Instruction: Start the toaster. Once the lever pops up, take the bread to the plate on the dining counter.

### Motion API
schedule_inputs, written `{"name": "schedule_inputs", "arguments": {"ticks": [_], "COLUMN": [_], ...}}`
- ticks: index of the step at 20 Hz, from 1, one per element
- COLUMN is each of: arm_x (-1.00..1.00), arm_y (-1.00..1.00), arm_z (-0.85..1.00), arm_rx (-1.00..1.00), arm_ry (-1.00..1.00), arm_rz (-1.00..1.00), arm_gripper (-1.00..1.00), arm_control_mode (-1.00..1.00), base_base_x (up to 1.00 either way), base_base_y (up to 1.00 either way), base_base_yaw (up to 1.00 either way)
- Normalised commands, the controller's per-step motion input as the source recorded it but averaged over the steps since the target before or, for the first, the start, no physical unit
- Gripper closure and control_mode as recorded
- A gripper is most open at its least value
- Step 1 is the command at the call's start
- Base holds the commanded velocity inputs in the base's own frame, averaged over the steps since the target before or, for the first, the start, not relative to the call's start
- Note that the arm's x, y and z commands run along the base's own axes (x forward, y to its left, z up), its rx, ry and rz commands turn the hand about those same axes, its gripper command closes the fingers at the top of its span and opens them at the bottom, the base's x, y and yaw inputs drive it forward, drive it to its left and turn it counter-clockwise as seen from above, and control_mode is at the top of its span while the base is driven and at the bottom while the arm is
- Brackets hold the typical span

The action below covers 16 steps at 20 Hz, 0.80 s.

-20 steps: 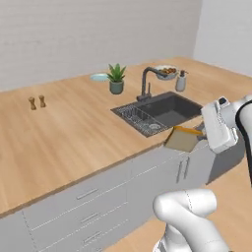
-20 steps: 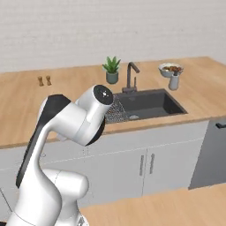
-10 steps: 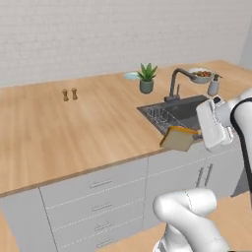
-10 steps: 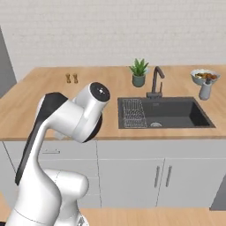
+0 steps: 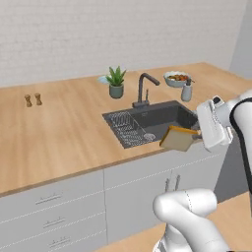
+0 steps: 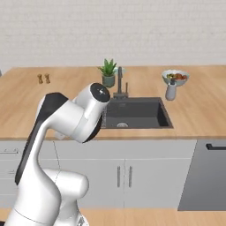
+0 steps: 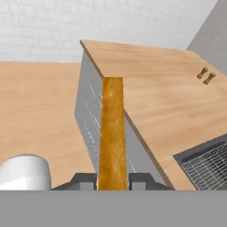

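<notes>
My gripper (image 5: pixel 199 138) is shut on the bread (image 5: pixel 177 139), a tan slice with a brown crust, held upright over the front edge of the sink (image 5: pixel 162 118). In the hand view the bread (image 7: pixel 112 133) runs edge-on straight up from between the two fingertips (image 7: pixel 84 180), with the gripper (image 7: pixel 112 181) closed on its lower end. The toaster and the dining counter are out of view.
The wood counter (image 5: pixel 59 133) on grey cabinets carries a black faucet (image 5: pixel 142 88), a potted plant (image 5: pixel 116 82), a fruit bowl (image 5: pixel 176 78), a grey bottle (image 5: pixel 186 91) and two small shakers (image 5: pixel 33 100). A dark dishwasher front (image 6: pixel 207 172) sits at the right.
The whole picture has swung sideways in both base views, so the base has moved along the counter. The bread stays clamped in the gripper at the same place in front of the arm.
</notes>
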Motion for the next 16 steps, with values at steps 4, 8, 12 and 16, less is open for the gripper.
{"name": "schedule_inputs", "arguments": {"ticks": [4,8,12,16], "arm_x": [0.00,0.00,0.00,0.00], "arm_y": [0.00,0.00,0.00,0.00], "arm_z": [0.00,0.00,0.00,0.00], "arm_rx": [0.00,0.00,0.00,0.00], "arm_ry": [0.00,0.00,0.00,0.00], "arm_rz": [0.00,0.00,0.00,0.00], "arm_gripper": [1.00,1.00,1.00,1.00], "arm_control_mode": [1.00,1.00,1.00,1.00], "base_base_x": [0.07,0.00,0.07,0.16], "base_base_y": [-0.74,-0.72,-0.66,-0.56], "base_base_yaw": [0.15,0.28,0.13,0.00]}}
